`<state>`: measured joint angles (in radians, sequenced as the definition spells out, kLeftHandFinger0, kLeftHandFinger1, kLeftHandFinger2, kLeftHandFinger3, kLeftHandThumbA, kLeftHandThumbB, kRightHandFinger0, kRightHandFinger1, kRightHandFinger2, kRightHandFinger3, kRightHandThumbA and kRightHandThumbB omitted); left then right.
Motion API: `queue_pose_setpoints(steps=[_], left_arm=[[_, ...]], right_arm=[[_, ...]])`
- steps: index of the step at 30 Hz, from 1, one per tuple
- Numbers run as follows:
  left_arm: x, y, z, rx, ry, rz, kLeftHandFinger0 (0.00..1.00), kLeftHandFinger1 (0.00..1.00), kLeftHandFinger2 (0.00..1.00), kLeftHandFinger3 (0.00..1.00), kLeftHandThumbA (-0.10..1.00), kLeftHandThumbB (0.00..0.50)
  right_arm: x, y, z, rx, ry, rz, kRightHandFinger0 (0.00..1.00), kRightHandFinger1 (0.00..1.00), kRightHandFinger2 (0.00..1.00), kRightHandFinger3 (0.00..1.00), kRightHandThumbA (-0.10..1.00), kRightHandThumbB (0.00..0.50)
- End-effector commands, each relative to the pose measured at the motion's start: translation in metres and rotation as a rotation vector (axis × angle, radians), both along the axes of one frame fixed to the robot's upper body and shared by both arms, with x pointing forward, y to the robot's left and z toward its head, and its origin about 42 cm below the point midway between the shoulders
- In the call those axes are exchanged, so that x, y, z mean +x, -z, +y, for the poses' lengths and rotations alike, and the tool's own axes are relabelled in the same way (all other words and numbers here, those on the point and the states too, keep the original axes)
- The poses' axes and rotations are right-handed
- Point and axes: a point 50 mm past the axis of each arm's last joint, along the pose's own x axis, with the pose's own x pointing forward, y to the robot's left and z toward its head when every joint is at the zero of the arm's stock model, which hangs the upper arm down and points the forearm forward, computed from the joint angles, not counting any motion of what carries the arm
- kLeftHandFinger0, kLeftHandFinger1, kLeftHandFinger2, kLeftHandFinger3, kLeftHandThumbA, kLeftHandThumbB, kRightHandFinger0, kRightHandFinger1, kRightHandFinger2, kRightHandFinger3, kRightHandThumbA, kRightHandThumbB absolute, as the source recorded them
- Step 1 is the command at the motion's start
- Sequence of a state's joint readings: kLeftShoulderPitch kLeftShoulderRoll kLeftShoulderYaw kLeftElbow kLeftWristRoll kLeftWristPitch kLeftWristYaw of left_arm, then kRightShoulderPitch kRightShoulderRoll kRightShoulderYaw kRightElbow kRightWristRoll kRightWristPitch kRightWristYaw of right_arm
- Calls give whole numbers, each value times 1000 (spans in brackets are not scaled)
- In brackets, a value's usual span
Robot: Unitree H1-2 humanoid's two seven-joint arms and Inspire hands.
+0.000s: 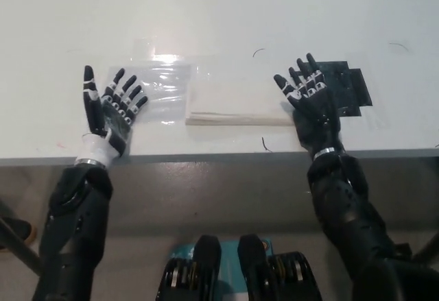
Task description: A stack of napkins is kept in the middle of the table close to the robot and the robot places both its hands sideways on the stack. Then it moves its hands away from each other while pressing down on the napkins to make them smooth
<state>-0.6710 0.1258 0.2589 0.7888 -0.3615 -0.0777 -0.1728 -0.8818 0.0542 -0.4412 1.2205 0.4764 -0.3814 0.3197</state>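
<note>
White napkin stack (236, 100) between left robot hand (110, 112), right robot hand (312, 105), fingers spread.

No text, label, brand or number can be read anywhere. The black patch (336, 88) on the worktop (219, 13) has a pattern too blurred to tell, and the clear plastic sheet (161, 88) carries no visible print.

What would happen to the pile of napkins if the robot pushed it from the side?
The napkin stack looks like thin, soft sheets lying flat, so it would probably slide or fan apart rather than move as one block. It sits on a smooth white table, so it likely slips easily. It seems light and floppy; it would not roll or tip.
</note>
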Motion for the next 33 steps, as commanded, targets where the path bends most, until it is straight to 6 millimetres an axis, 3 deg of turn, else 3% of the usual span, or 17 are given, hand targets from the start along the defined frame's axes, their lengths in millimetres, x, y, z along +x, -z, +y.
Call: queue_pose_setpoints(steps=[1, 6, 8, 10, 12, 14, 15, 17, 19, 22, 26, 30, 33], left_arm=[[0, -24, 8, 95, 56, -44, 1000, 1000, 1000, 1000, 1000, 261], [-18, -34, -1, 142, 109, -95, 1000, 1000, 1000, 1000, 1000, 247], [-33, -42, -9, 228, 142, -148, 1000, 1000, 1000, 1000, 1000, 244], [-44, -48, -15, 277, 163, -188, 1000, 1000, 1000, 1000, 1000, 244], [-63, -61, -26, 321, 184, -253, 1000, 1000, 1000, 1000, 1000, 253], [-77, -69, -32, 328, 209, -305, 1000, 1000, 1000, 1000, 1000, 229], [-85, -71, -35, 337, 217, -332, 1000, 1000, 1000, 1000, 1000, 231], [-105, -76, -40, 374, 227, -400, 1000, 1000, 1000, 1000, 1000, 249], [-127, -78, -46, 406, 220, -444, 1000, 1000, 1000, 1000, 1000, 293], [-152, -79, -48, 431, 225, -509, 1000, 1000, 1000, 1000, 1000, 272], [-193, -70, -45, 436, 204, -521, 1000, 1000, 1000, 1000, 1000, 297], [-232, -47, -39, 429, 184, -480, 1000, 1000, 1000, 1000, 1000, 292], [-250, -27, -33, 436, 182, -432, 1000, 1000, 1000, 1000, 1000, 274]], right_arm=[[-9, 1, -31, -99, 59, -63, 1000, 1000, 1000, 1000, 1000, 197], [-28, -40, -28, -212, 19, -251, 1000, 1000, 1000, 1000, 1000, 171], [-45, -73, -22, -261, 14, -347, 1000, 1000, 1000, 1000, 1000, 224], [-60, -92, -21, -311, 15, -433, 1000, 1000, 1000, 1000, 1000, 237], [-86, -122, -20, -394, 42, -557, 1000, 1000, 1000, 1000, 1000, 287], [-108, -139, -20, -422, 56, -627, 1000, 1000, 1000, 1000, 1000, 312], [-121, -146, -19, -438, 59, -654, 1000, 1000, 1000, 1000, 1000, 359], [-149, -160, -19, -452, 58, -728, 1000, 1000, 1000, 1000, 1000, 405], [-177, -169, -20, -472, 74, -788, 1000, 1000, 1000, 1000, 1000, 366], [-200, -162, -25, -507, 98, -819, 1000, 1000, 1000, 1000, 1000, 324], [-226, -128, -33, -543, 97, -777, 1000, 1000, 1000, 1000, 1000, 311], [-244, -86, -38, -595, 80, -673, 1000, 1000, 1000, 1000, 1000, 299], [-253, -56, -41, -602, 60, -582, 1000, 1000, 1000, 1000, 1000, 277]])
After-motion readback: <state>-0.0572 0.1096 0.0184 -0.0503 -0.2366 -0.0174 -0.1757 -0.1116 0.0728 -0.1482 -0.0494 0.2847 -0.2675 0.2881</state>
